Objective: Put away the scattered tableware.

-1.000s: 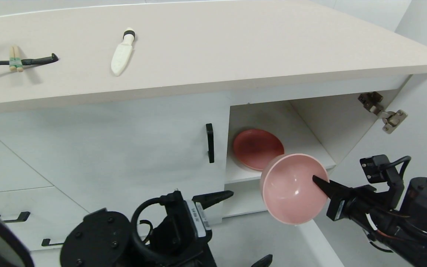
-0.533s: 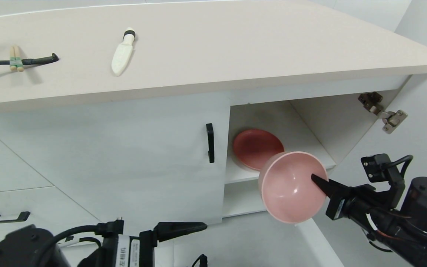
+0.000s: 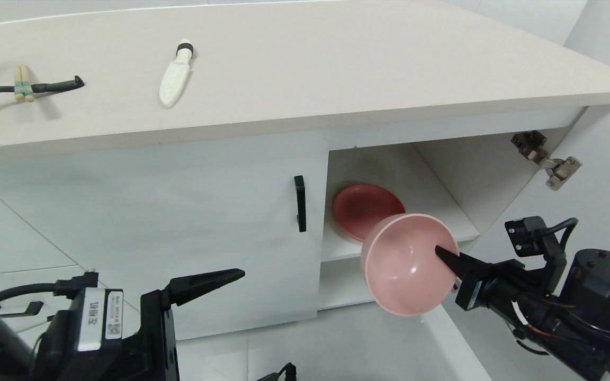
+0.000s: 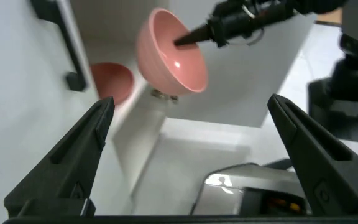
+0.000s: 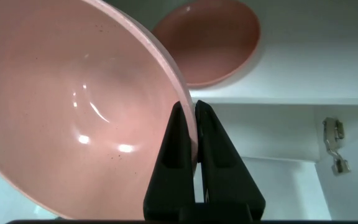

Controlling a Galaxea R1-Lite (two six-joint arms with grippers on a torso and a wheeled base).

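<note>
Now stowing the pink bowl (image 3: 405,270), lower right, before the shelf (image 3: 442,206).
Pinched by its rim in right gripper (image 5: 194,118), with left gripper (image 4: 191,143) spread, empty. Next, likely: level it, set beside plate (image 3: 363,209).

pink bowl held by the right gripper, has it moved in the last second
Yes. The pink bowl has slid slightly left, toward the black door handle, covering more of the red plate.
</note>
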